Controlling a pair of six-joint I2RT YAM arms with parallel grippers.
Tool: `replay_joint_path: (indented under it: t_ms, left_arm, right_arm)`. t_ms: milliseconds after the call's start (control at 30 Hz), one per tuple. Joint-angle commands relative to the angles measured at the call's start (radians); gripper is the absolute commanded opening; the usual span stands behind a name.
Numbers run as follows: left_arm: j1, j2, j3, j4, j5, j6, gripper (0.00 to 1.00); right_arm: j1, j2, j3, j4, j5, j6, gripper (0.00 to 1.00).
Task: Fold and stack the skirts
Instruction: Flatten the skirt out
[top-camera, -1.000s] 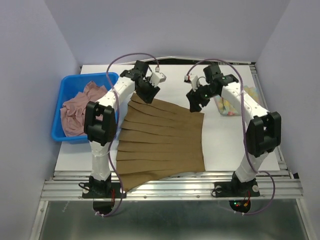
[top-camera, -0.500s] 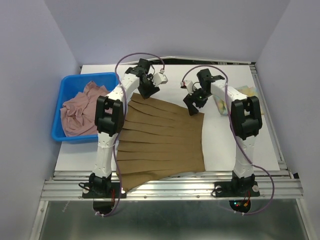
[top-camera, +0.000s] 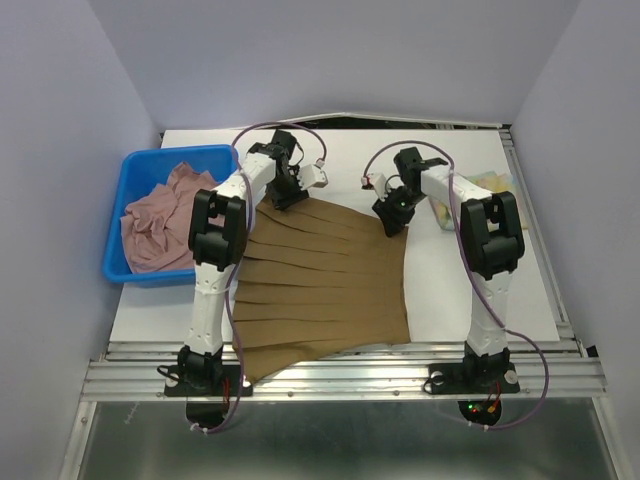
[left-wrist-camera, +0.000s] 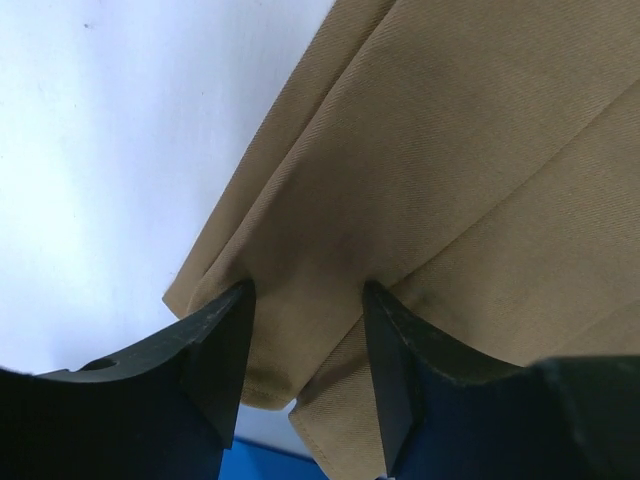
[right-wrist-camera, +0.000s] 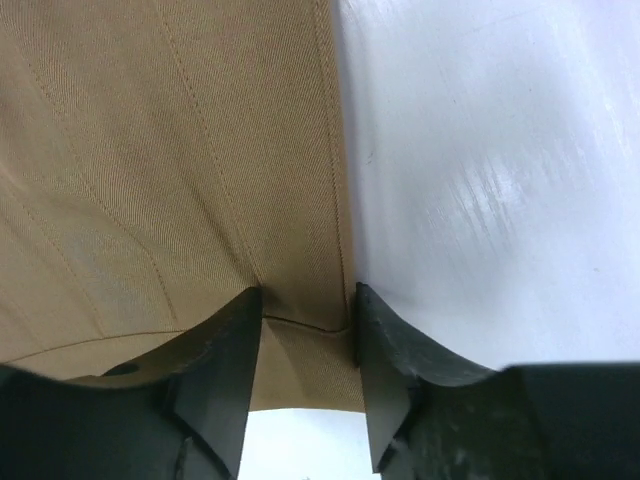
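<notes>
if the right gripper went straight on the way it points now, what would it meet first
The brown pleated skirt: the right gripper points down at its corner, jaws open astride the edge. Whether the tips touch it yet is unclear; the white table lies right under the cloth.

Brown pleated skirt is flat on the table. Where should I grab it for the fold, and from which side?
Take the two far corners of the brown skirt, straight down from above. It lies flat, so only pinching its edge works; the left end effector and right end effector straddle those corners, jaws open.
</notes>
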Motion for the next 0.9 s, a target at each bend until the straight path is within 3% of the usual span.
replay_joint_path:
  t_ms: [0, 67, 100, 167, 267, 300, 400, 533, 633, 700, 800, 867]
  left_arm:
    - [0.008, 0.006, -0.039, -0.029, 0.001, 0.039, 0.54]
    - [0.009, 0.008, -0.039, -0.029, 0.008, 0.04, 0.48]
    - [0.009, 0.008, -0.036, -0.031, 0.011, 0.043, 0.39]
    - [0.009, 0.011, -0.024, -0.025, 0.015, 0.045, 0.3]
    - [0.012, 0.025, 0.025, -0.009, 0.008, 0.023, 0.12]
    - [0.012, 0.029, 0.063, -0.003, 0.002, 0.014, 0.0]
    - [0.021, 0.06, 0.141, 0.05, -0.025, -0.07, 0.0]
    - [0.04, 0.094, 0.302, 0.185, -0.077, -0.19, 0.0]
    - [0.043, 0.091, 0.345, 0.183, -0.062, -0.17, 0.0]
    - [0.037, 0.077, 0.346, 0.112, 0.025, -0.085, 0.0]
    - [0.037, 0.03, 0.239, 0.037, 0.099, -0.044, 0.08]
    - [0.034, -0.007, 0.185, 0.04, 0.105, -0.043, 0.05]
  right_arm:
    - [-0.004, 0.016, -0.041, -0.009, 0.019, -0.029, 0.4]
    - [-0.004, 0.016, -0.039, -0.009, 0.019, -0.029, 0.36]
    - [-0.004, 0.016, -0.038, -0.009, 0.019, -0.028, 0.33]
    - [-0.004, 0.015, -0.033, -0.009, 0.021, -0.025, 0.27]
    - [-0.004, 0.008, -0.024, -0.009, 0.028, -0.009, 0.13]
    - [-0.013, 0.008, -0.013, -0.006, 0.03, 0.004, 0.03]
    - [-0.027, 0.016, 0.025, 0.033, 0.047, 0.081, 0.01]
    - [-0.093, 0.068, 0.218, 0.073, 0.096, 0.173, 0.01]
    - [-0.124, 0.102, 0.309, 0.064, 0.093, 0.181, 0.01]
    - [-0.124, 0.104, 0.335, 0.036, 0.073, 0.135, 0.01]
    - [-0.124, 0.1, 0.31, -0.019, 0.001, 0.081, 0.01]
    - [-0.124, 0.097, 0.278, -0.024, -0.028, 0.054, 0.01]
